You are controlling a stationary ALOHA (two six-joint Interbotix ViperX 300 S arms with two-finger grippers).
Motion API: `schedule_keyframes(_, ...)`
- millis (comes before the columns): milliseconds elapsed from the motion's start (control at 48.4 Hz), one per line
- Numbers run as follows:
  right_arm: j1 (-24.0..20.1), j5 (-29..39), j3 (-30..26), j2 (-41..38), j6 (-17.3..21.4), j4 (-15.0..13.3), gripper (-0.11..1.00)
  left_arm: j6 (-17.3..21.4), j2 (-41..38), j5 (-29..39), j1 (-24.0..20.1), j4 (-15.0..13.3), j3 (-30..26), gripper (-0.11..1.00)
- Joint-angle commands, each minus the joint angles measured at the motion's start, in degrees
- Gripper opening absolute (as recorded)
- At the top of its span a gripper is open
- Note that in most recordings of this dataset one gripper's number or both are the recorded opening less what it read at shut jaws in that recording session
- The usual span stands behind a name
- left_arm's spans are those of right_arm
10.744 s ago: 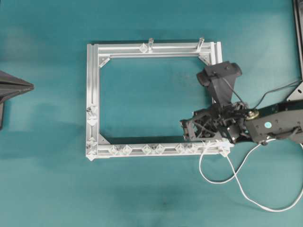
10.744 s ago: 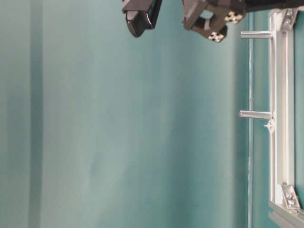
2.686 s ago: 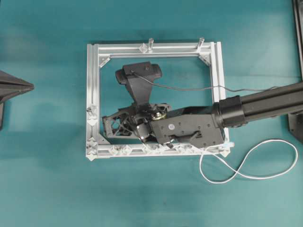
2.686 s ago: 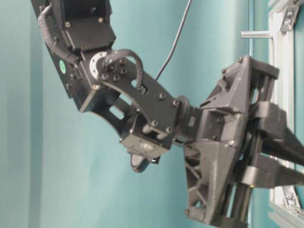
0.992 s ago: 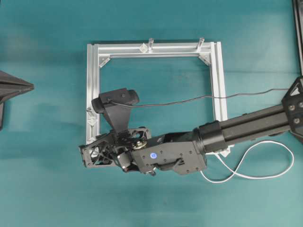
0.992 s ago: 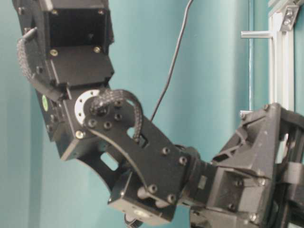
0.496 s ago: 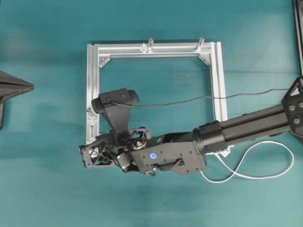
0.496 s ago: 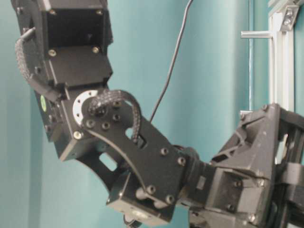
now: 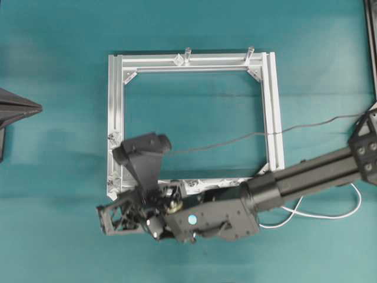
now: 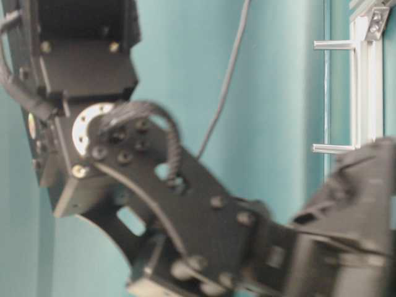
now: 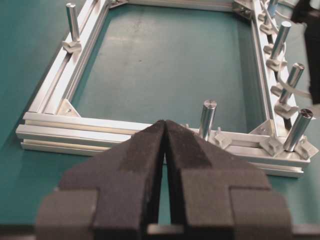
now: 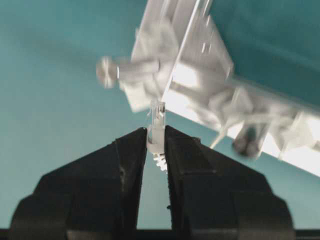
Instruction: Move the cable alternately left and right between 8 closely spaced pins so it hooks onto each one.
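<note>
Overhead: the right arm lies along the frame's (image 9: 115,106) bottom rail, and its gripper (image 9: 112,219) sits past the bottom-left corner, just off the frame. The cable's (image 9: 330,215) slack loops on the table at right and runs in under the arm; most pins are hidden beneath it, so how many are hooked can't be counted here.

Table-level: nothing but blurred black arm, with two posts (image 10: 334,148) on the rail behind.

Left wrist: the left gripper (image 11: 165,150) is closed on nothing, parked short of the frame. White cord weaves along the far-right rail around pins (image 11: 274,66).

Right wrist: the jaws pinch the plug (image 12: 156,131) end of the cable, its tip pointing up towards the blurred frame corner. Judging by the gripper's place beyond the row's end, the weave looks nearly done; the last pin or a final tug may remain.
</note>
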State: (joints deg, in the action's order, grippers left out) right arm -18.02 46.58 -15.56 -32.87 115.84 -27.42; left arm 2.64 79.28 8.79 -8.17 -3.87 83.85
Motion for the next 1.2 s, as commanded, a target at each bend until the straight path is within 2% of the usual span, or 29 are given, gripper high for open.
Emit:
schedule_keyframes(0,-1.32,-0.35,-1.76,1.05,0.35,-0.09,0.17,-0.26,-0.35,-0.18,0.09,0.18,-1.05,0.00)
schedule_keyframes(579,-2.64,-0.53,-3.43,0.18,1.05,-0.09,0.17,-0.26,-0.35,-0.26,0.09,0.18,-1.05,0.00)
schedule_keyframes(1178,-0.18,-5.54,-20.48,-10.02,0.09,-1.85,0.17,-0.26,-0.35,-0.26,0.09,0.09,-1.05,0.00)
